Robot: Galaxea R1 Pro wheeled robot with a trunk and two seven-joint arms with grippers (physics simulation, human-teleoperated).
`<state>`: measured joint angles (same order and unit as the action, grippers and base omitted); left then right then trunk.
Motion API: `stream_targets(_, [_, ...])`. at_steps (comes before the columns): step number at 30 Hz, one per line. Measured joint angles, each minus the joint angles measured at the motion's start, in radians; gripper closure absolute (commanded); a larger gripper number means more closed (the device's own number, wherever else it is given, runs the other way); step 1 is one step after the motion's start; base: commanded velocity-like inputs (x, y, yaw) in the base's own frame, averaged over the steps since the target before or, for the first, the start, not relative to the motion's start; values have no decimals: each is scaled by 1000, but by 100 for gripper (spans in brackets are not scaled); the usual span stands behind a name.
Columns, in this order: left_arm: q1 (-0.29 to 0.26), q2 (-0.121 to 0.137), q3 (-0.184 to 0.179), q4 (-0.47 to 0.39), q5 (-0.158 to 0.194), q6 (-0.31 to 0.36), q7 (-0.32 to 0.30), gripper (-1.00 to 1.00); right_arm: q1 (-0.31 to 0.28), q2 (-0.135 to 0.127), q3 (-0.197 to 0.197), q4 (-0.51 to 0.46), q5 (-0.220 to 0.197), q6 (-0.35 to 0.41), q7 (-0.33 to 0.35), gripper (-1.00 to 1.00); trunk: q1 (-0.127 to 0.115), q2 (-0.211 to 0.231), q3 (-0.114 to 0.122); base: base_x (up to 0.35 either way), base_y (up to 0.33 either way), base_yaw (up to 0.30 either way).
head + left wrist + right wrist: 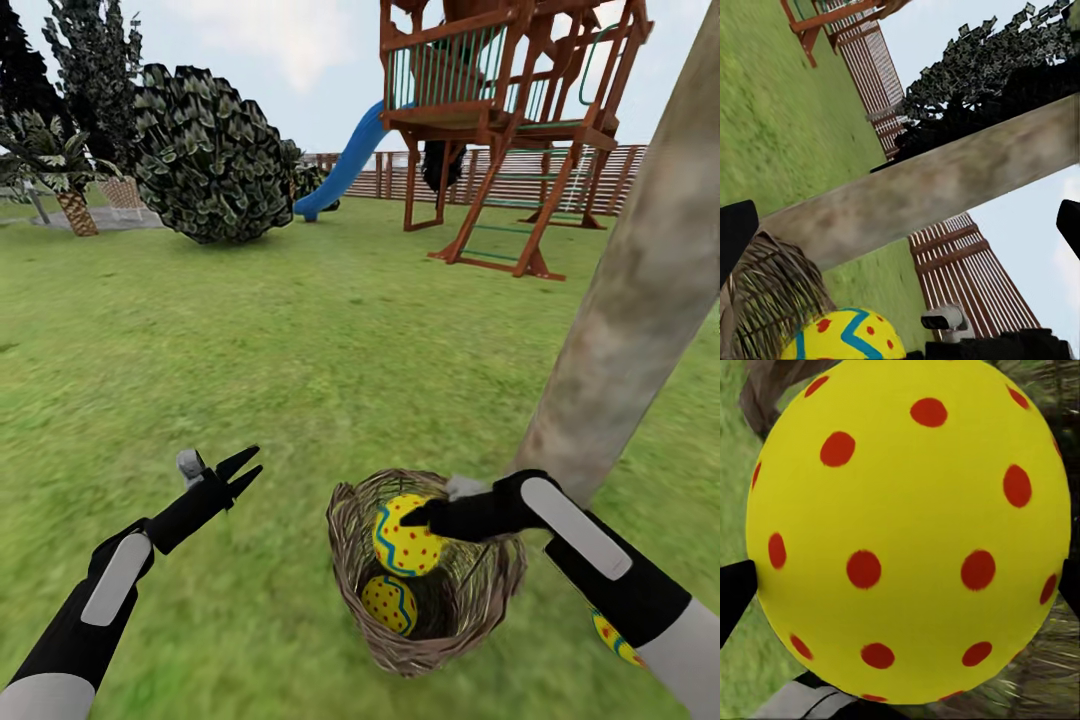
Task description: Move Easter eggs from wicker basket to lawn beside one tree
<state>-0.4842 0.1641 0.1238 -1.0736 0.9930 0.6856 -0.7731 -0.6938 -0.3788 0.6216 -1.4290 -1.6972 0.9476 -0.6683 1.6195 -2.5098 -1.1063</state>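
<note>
While our right claw (pixel 418 517) clamps a dotted egg (pixel 407 536) over the basket (pixel 350 560), our left claw (pixel 240 468) gapes empty; another egg (pixel 390 603) remains inside, a third (pixel 615 638) lies beside the tree (pixel 640 290).

Flat, even daylight renders the mottled green grass lawn (pixel 250 350) bright, with hardly any cast shadows; distant textures look soft, slightly blurred.
</note>
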Motion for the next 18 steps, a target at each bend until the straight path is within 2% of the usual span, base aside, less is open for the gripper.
stream_targets(3, [0,0,0,1,0,-1,-1,-100,0,-23,0,0,-14,37,119,100,-1,1,12,0,0,0])
stream_targets(5, [0,0,2,1,0,-4,-7,-100,0,-46,0,3,-14,56,232,100,-1,1,12,0,0,0])
stream_targets(6, [0,0,3,1,1,-9,-10,-100,0,-60,0,4,-12,58,267,100,-1,1,12,0,0,0])
stream_targets(10, [0,-1,3,2,2,-40,-12,-100,0,-70,1,4,-12,53,293,100,-1,1,12,-46,0,0])
stream_targets(14, [0,-1,1,1,2,-50,-12,-100,0,-72,-2,3,-11,48,302,100,-1,1,12,-328,0,0])
stream_targets(16, [0,-2,1,1,2,-50,-12,-100,0,-77,-21,4,-13,48,374,100,-1,1,12,-337,0,0])
stream_targets(18, [0,-2,0,1,2,-50,-12,-100,0,-88,-30,7,-11,47,501,100,-1,1,12,-336,0,0])
